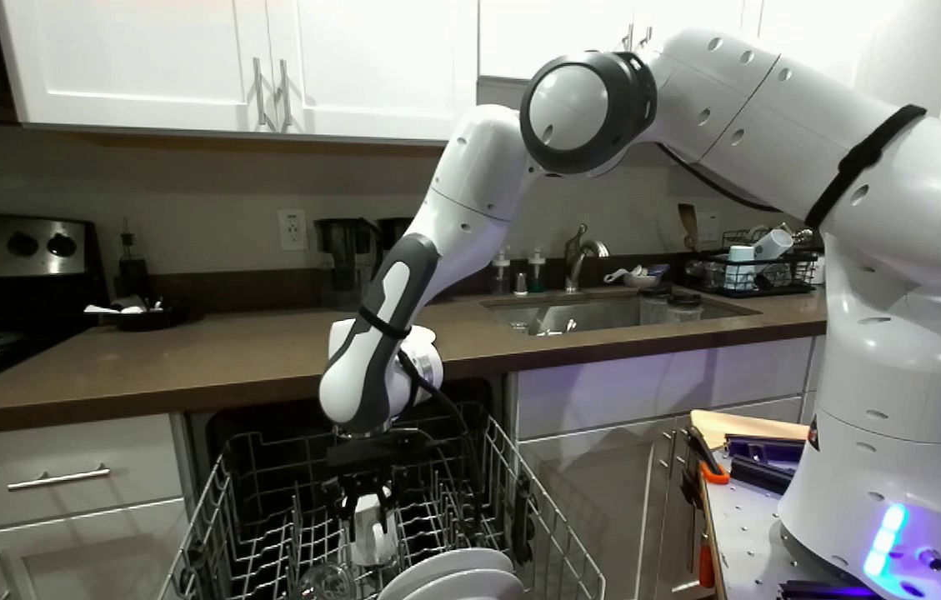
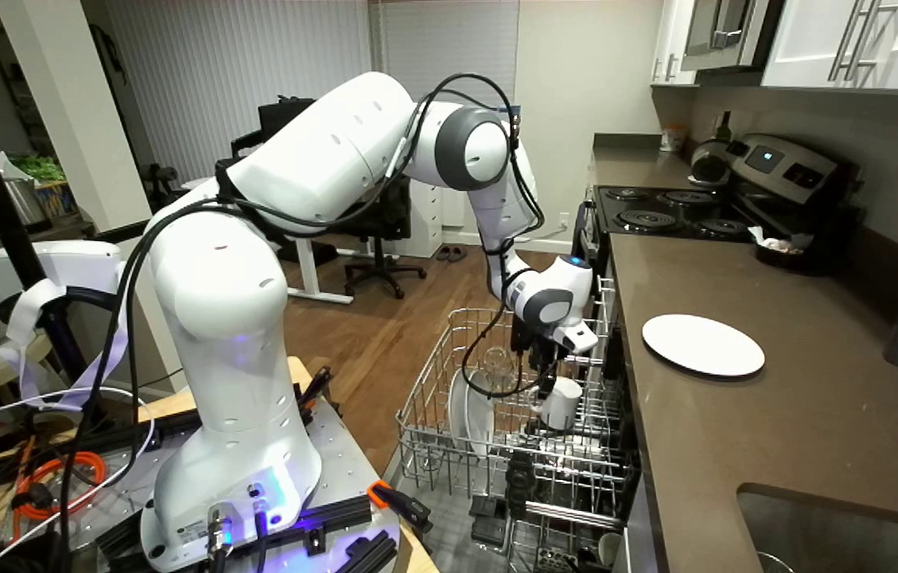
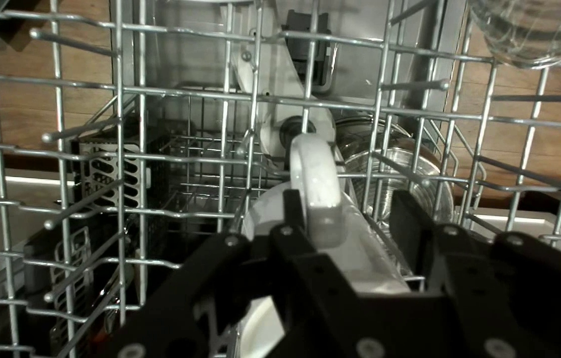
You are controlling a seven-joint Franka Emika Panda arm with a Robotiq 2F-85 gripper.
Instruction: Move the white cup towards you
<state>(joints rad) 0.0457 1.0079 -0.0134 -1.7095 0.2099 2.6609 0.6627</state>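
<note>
The white cup [image 1: 373, 546] sits in the wire dishwasher rack [image 1: 558, 529]. It also shows in an exterior view [image 2: 561, 406] with its handle to one side. In the wrist view the cup's body [image 3: 360, 263] lies under the jaws and its handle [image 3: 316, 174] points up towards the camera. My gripper [image 3: 351, 214] is open at the cup. One finger is close beside the handle; the other stands apart from it, with a wide gap between. In both exterior views the gripper [image 1: 367, 515] [image 2: 549, 383] points down at the cup. Its far side is hidden by the jaws.
White plates [image 1: 462, 575] stand on edge in the rack, also in an exterior view [image 2: 471, 414]. A clear glass [image 3: 533, 35] is near them. Metal tines [image 3: 81, 201] rise around the cup. The counter [image 2: 703, 430] edge runs beside the rack, with a flat white plate [image 2: 703, 344] on it.
</note>
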